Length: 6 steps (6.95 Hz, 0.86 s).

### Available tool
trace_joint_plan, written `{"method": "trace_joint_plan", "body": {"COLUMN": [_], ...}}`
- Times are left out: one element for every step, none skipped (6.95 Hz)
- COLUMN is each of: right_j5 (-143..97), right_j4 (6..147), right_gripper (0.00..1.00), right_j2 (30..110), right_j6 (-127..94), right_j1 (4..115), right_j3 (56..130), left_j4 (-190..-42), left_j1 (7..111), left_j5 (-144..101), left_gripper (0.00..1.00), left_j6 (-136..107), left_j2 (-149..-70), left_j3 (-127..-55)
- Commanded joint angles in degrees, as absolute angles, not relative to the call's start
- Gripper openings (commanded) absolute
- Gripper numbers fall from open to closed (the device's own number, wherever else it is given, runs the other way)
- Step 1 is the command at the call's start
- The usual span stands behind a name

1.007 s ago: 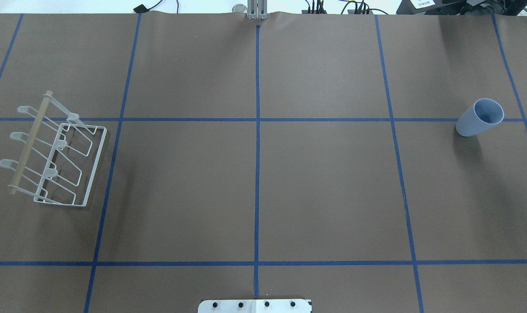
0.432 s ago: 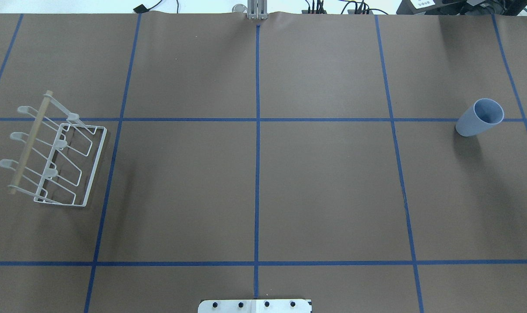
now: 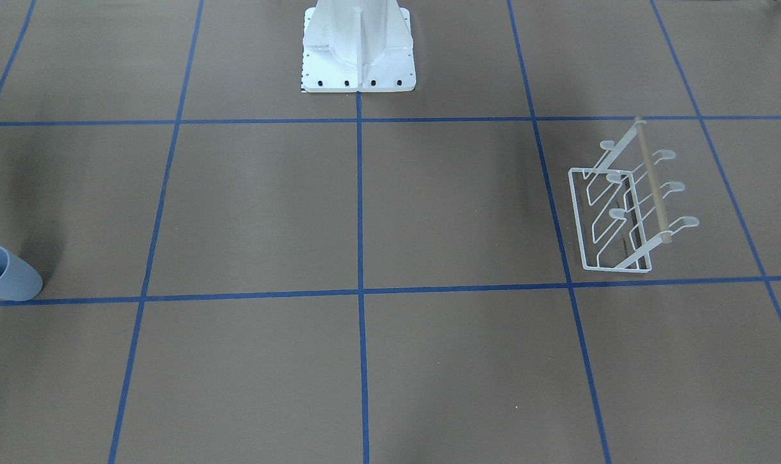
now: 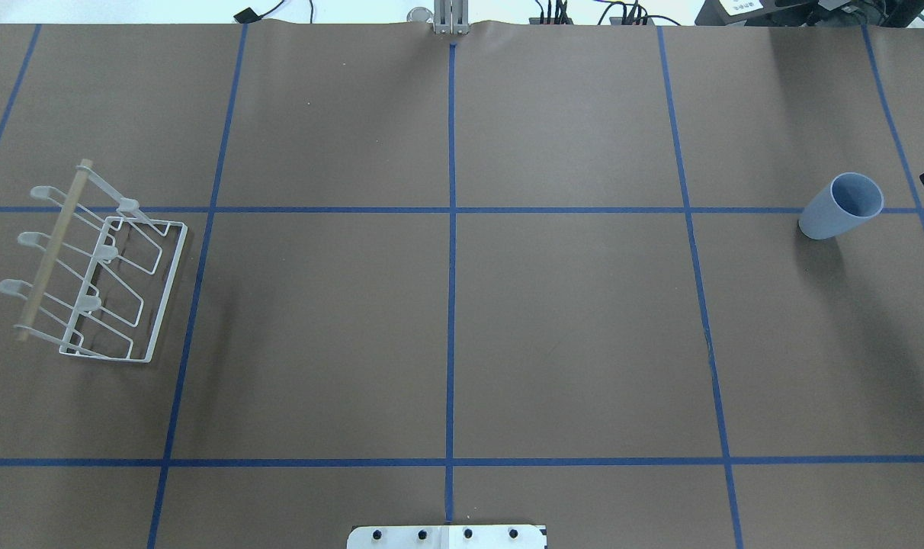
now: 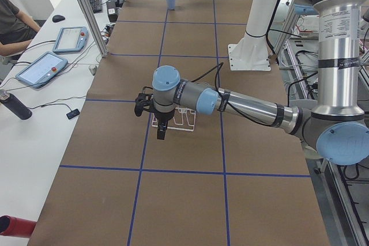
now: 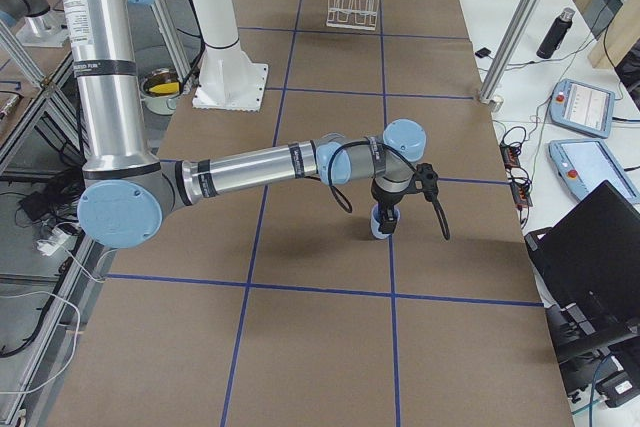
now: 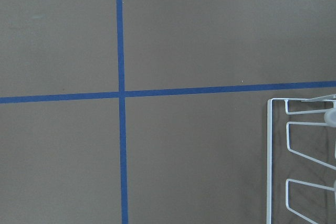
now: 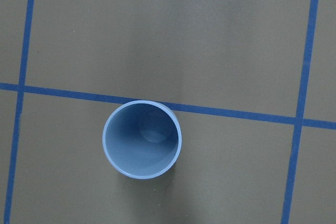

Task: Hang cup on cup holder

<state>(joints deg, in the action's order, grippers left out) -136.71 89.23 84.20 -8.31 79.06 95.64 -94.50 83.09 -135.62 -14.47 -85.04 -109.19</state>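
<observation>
The pale blue cup (image 4: 842,206) stands upright, mouth up, at the table's far right; it also shows in the front view (image 3: 4,274). The right wrist view looks straight down into the cup (image 8: 142,139). In the right side view my right gripper (image 6: 386,217) hangs just above the cup (image 6: 381,230); it is open. The white wire cup holder (image 4: 96,263) with its wooden rod stands at the far left, with no cup on it. My left gripper (image 5: 161,133) hovers beside the cup holder (image 5: 183,120); it is open.
Blue tape lines divide the brown table cover. The white robot base (image 3: 358,51) sits at the table's middle edge. Operator tablets (image 5: 43,67), a dark bottle (image 5: 16,106) and a laptop (image 6: 590,267) lie on side benches off the table.
A black part of the right gripper at the overhead view's right edge has shifted a little towards the cup. The cup and the cup holder have not moved.
</observation>
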Motion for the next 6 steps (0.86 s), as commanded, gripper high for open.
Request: {"method": "trace_joint_plan", "body": {"right_j5": [-134.83,-134.22,-132.03,-131.92,-131.75,-131.49], "right_j4": [79.16,75.36,74.02,73.74,72.96,71.91], "right_gripper": [1.0,1.0,1.0,1.0,1.0,0.99], "right_j2": [83.5,82.45,82.27,82.27,81.83,81.39], "right_j6": [-12.18,-21.18,-26.14,-26.45,-26.46,-26.54], "right_j1": [76.13,73.85,72.35,71.46,70.5,69.53], "right_j3": [88.98,87.47,87.54,86.84,85.1,83.95], "left_j4": [-94.75,-94.66,-94.66,-94.66,-94.66,-94.66], "left_j1": [83.14,83.14,83.06,83.14,83.14,83.14], "left_j5": [-137.37,-137.29,-137.29,-137.37,-137.2,-137.11], "left_gripper": [0.99,0.99,0.99,0.99,0.99,0.99], "left_j6": [-14.68,-14.76,-14.77,-14.68,-14.76,-14.77], "left_j2": [-85.25,-85.25,-85.43,-85.17,-85.25,-85.34], "left_j3": [-109.69,-109.43,-109.16,-109.51,-109.25,-109.16]}}
